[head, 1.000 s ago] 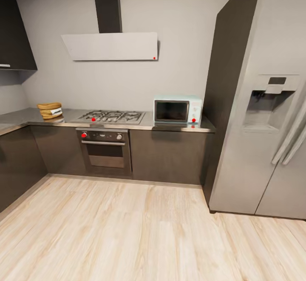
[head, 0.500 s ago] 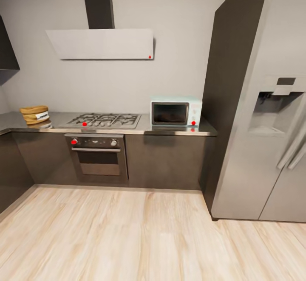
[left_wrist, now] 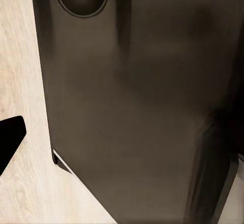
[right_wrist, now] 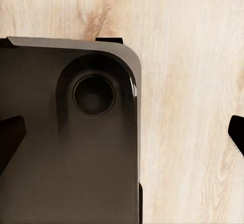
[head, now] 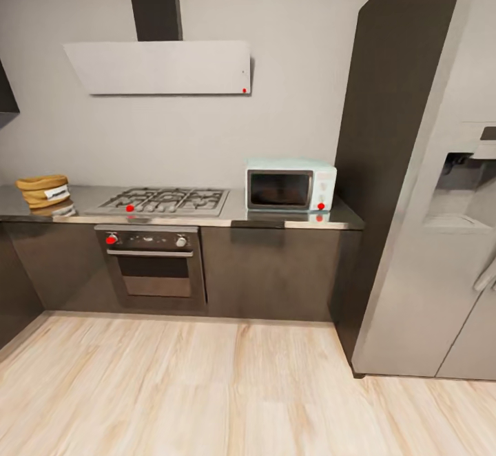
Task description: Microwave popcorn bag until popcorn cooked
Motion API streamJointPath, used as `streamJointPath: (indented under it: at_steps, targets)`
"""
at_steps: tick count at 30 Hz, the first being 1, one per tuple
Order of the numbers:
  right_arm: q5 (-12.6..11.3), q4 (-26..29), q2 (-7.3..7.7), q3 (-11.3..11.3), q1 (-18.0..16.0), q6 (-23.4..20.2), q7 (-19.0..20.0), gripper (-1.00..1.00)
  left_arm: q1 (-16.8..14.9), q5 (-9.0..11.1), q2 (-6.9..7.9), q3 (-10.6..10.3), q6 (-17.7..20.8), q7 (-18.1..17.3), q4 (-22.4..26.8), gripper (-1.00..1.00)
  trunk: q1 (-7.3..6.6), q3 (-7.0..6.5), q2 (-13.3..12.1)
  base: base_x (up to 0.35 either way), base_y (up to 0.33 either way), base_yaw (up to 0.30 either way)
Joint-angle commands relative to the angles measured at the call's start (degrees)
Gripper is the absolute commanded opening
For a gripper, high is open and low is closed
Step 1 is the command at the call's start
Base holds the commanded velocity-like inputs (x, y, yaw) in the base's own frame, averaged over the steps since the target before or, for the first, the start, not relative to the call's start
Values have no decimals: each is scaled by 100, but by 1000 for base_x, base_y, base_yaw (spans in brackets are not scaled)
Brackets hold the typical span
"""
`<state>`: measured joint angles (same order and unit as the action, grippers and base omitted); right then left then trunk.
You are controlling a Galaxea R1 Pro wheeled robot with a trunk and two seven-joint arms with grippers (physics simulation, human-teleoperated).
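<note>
The tan popcorn bag (head: 43, 191) sits on the grey countertop (head: 275, 219) at its far left end, to the left of the hob. At the countertop's right end stands the pale blue microwave (head: 290, 186), its dark glass door closed. The popcorn itself cannot be made out. In the right wrist view, my right gripper (right_wrist: 122, 137) is open over the wood floor, its black fingertips (right_wrist: 10, 137) far apart. My left gripper (left_wrist: 122, 142) looks open too, with one black fingertip (left_wrist: 10, 142) at the picture's edge. Neither gripper holds anything.
A steel gas hob (head: 165, 201) and a dark oven (head: 151, 263) lie between bag and microwave, under a white hood (head: 158, 67). A tall dark panel and a steel fridge (head: 441, 249) stand at the right. Wood floor (head: 207, 387) stretches before the cabinets. My dark base (right_wrist: 66, 148) lies under both wrists.
The head camera has moved nearer the counter and turned a little, so the bag slid toward the picture's left edge and the microwave looks larger. Nothing on the counter has moved.
</note>
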<state>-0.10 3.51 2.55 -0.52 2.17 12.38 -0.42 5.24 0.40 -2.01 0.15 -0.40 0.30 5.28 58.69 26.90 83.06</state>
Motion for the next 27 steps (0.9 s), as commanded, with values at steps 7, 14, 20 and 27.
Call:
streamJointPath:
  at_steps: [7,14,20,27]
  targets:
    - [23,34,1,11,3,9,-20,100,3,4,-1,2,-4,5,10,100,4,3,2,303,0,0]
    - [19,62,0,0,2,5,-26,100,3,4,-1,2,-4,4,10,100,4,3,2,300,0,0]
    - [18,79,0,-1,2,9,-25,100,3,4,-1,5,-4,5,13,100,4,3,2,267,0,0]
    - [20,80,0,6,4,7,-20,100,3,4,-1,-6,-6,5,9,100,4,3,2,193,0,0]
